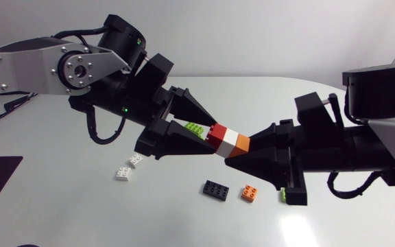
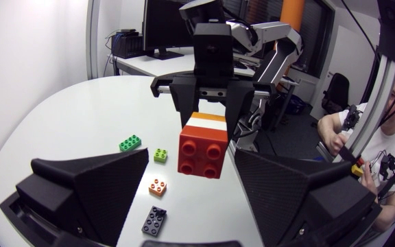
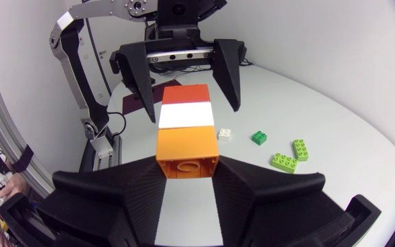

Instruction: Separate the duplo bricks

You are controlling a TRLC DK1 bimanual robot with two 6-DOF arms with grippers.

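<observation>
Head view: the red, white and orange plastic duplo stack point(image 1: 229, 142) hangs above the white desk point(image 1: 170, 219), with the right jaws clamped on its orange end and the left jaws open around its red end. Next, I'd guess, the left must close on the red brick and pull it off.

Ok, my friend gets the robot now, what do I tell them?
Right gripper: shut on the orange end of the red-white-orange stack, held above the table.
Left gripper: open, either side of the red end, not gripping.
Done: single bricks lie loose on the table, like the black brick.
To do: probably close on red, then pull the stack apart.
</observation>
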